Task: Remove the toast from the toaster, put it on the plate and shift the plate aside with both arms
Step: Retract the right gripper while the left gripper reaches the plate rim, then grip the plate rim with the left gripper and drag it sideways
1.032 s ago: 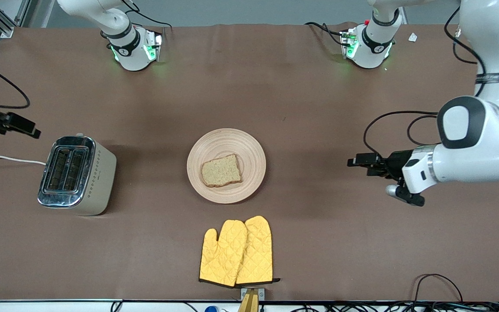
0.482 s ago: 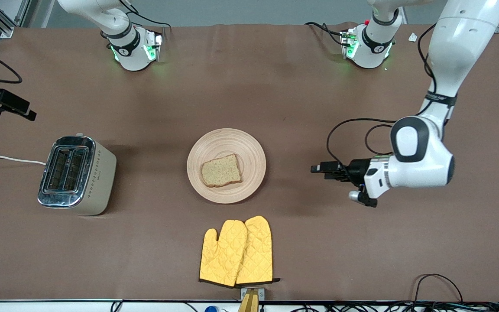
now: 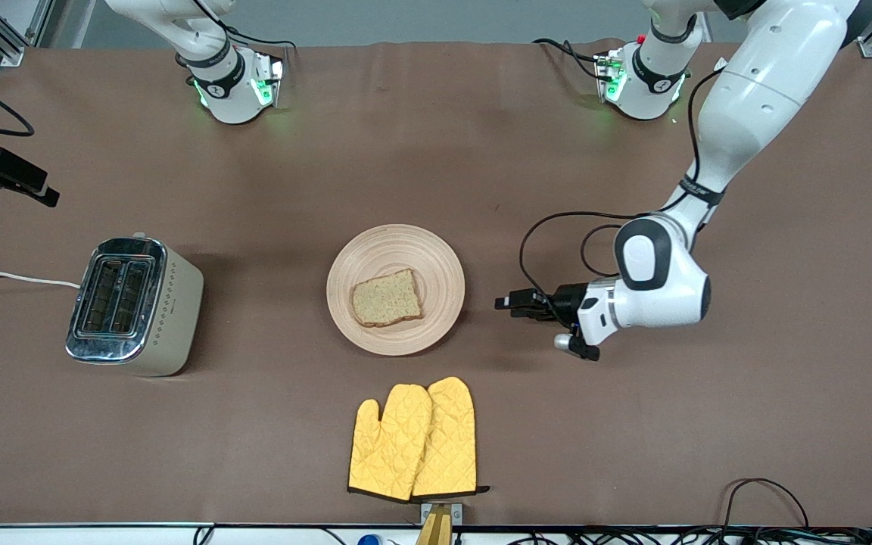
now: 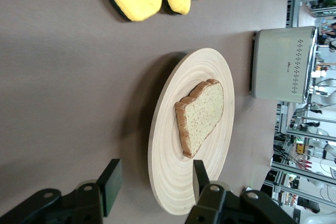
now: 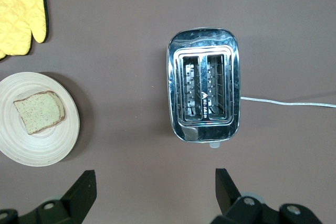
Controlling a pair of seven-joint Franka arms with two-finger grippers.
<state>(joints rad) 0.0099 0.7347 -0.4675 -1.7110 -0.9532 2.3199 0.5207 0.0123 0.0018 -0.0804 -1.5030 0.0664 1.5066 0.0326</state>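
Two white jointed arms with black bands, bases glowing green along the counter's edge. Left arm (image 3: pixel 739 98) folded down from its base, forearm level, wrist low over the counter toward the left arm's end. Black two-finger left hand (image 3: pixel 508 303) pointing sideways, fingers (image 4: pixel 110 186) a little over half open and closing, nothing between them. Right arm reaching out past the counter's end, black right hand (image 3: pixel 42 198) up in the air, fingers (image 5: pixel 83 190) parted wide, empty.
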